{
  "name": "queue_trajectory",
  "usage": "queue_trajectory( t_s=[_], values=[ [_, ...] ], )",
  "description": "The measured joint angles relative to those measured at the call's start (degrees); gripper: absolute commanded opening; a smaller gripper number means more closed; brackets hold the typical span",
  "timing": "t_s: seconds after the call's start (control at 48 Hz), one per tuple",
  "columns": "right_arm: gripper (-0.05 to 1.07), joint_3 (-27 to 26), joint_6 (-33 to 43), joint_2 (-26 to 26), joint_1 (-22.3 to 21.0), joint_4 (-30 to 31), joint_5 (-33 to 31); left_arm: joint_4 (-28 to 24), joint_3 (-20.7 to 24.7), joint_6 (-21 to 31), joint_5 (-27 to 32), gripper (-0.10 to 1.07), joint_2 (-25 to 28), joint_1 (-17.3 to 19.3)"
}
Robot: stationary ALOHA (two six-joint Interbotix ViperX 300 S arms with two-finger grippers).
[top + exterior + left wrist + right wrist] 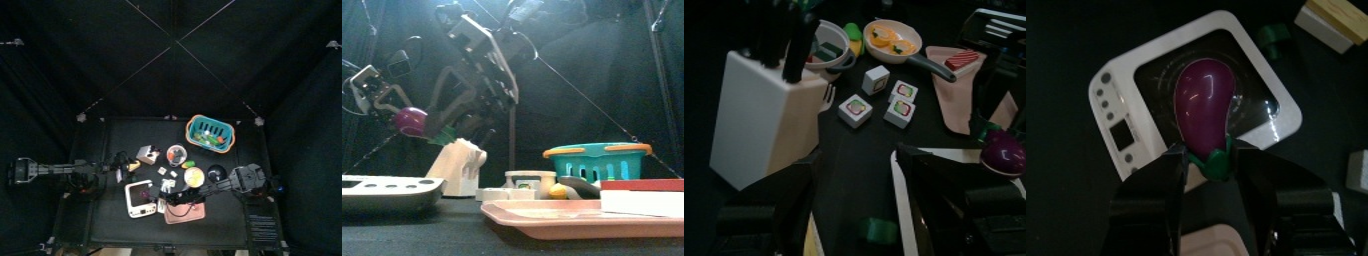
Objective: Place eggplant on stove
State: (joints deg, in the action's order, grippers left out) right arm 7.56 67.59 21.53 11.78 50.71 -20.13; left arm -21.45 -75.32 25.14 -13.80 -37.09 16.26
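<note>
Counting one glossy purple plastic eggplant (1204, 98), one white rounded toy stove (1136, 88) with dark panel, right claw (1213, 160) pinching the eggplant's green stem end, hanging above the stove, left claw (905, 160) spread, empty

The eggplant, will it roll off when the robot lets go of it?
It might. The eggplant looks smooth, shiny and rounded, so it could slip or roll a little. It keeps its shape between the right gripper's jaws, so it is probably stiff plastic and light. The stove below has a dark flat panel, which should help it settle.
</note>
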Motion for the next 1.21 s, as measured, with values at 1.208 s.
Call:
queue_trajectory(
  t_s=[1.208],
  values=[
    [0.66,-9.32,-0.18,10.02,-2.11,-4.83,-0.26,1.85,-2.55,-0.09,0.53,0.94,-2.11,0.09]
  ],
)
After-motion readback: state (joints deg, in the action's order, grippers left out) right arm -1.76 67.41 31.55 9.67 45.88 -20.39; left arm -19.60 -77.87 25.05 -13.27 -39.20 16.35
